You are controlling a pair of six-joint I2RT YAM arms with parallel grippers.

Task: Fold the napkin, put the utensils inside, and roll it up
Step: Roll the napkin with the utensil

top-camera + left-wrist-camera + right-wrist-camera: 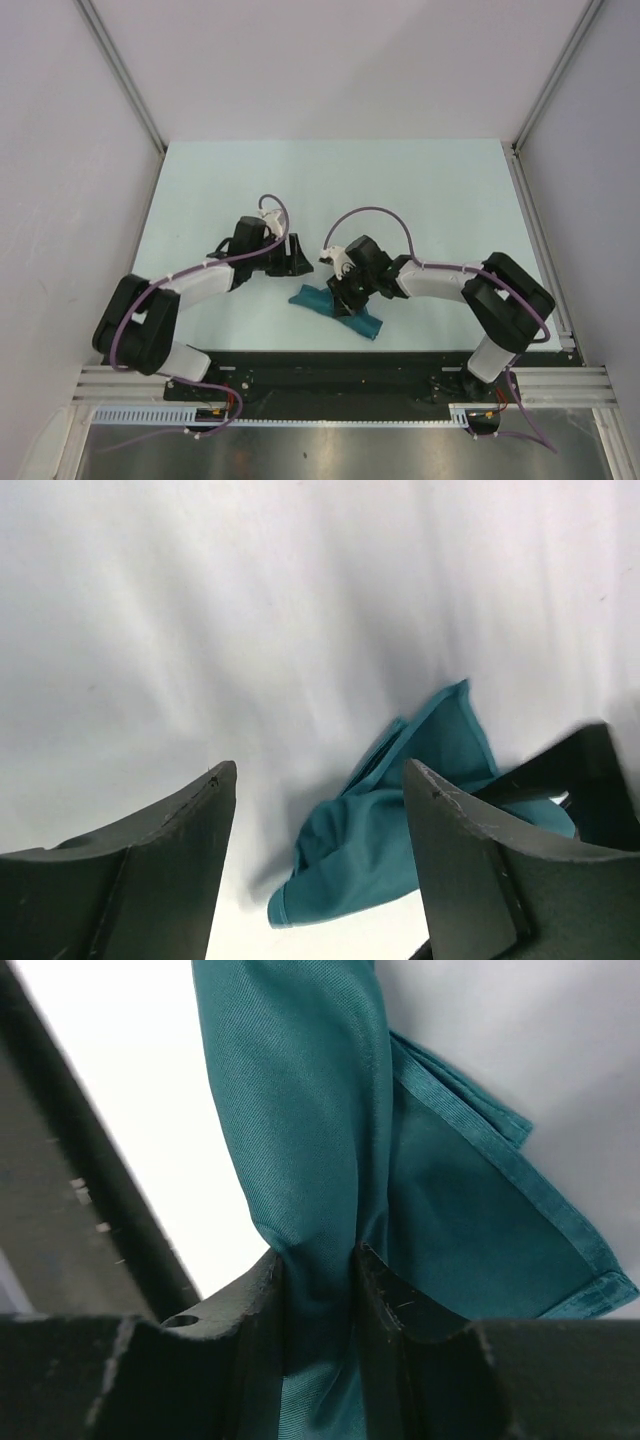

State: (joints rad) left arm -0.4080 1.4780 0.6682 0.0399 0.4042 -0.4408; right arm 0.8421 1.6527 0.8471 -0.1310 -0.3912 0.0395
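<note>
The teal napkin [362, 324] sits bunched and creased on the pale counter [420, 190], near its front edge between the two arms. The right jaws pinch a gathered fold of the cloth. The left jaws, spread wide, hover near its left end, gripping nothing.

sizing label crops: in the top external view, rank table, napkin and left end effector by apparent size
1. table, by far
2. napkin, bunched, partly hidden by the right end effector
3. left end effector, slightly smaller than the visible napkin; a close call
</note>
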